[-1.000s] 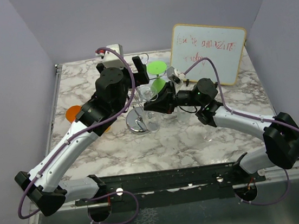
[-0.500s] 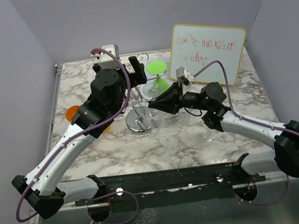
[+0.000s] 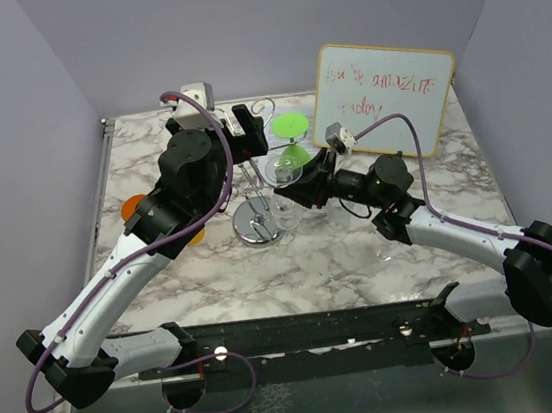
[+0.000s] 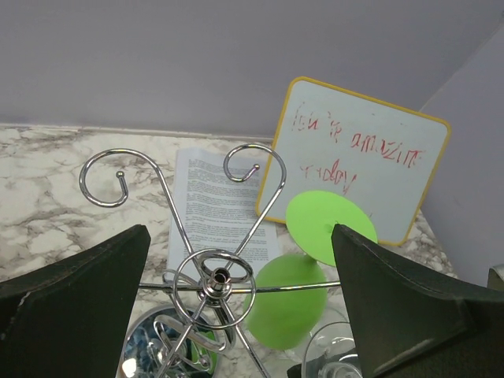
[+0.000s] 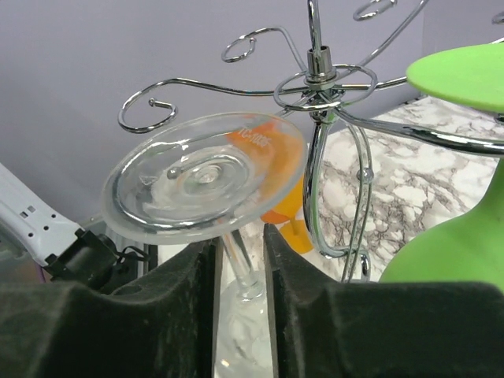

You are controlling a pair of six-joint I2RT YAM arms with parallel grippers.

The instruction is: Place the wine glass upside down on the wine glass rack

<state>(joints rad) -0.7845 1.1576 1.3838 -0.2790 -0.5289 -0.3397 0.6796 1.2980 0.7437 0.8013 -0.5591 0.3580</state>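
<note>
1. My right pincer point(image 5: 240, 246) sat at the bottom centre of the right wrist view. Its two black jaws stood a little apart with the stem between them. I saw a sliver of gap on either side, so I read it as loosened rather than clamped.
2. The clear, round-footed wine glass point(image 5: 203, 179) was upside down, its foot at centre-left of that view and its bowl low down, mostly hidden by the jaws.
3. Its long axis ran up from between the jaws and leaned slightly left, tilted rather than plumb.
4. The shiny chrome wire rack point(image 5: 318, 77) with curled loop arms had its hub just right of the foot, and one arm ran along the foot's upper edge. I couldn't tell whether the foot rested on it.
5. My left pincer point(image 4: 240, 236) hung wide open above the rack's hub, holding nothing, so the right arm was the nearer one.
6. A lime-green goblet point(image 4: 287, 305) hung inverted close by on the rack. I judged that backing the right pincer out should follow the gap and steer clear of it.
</note>
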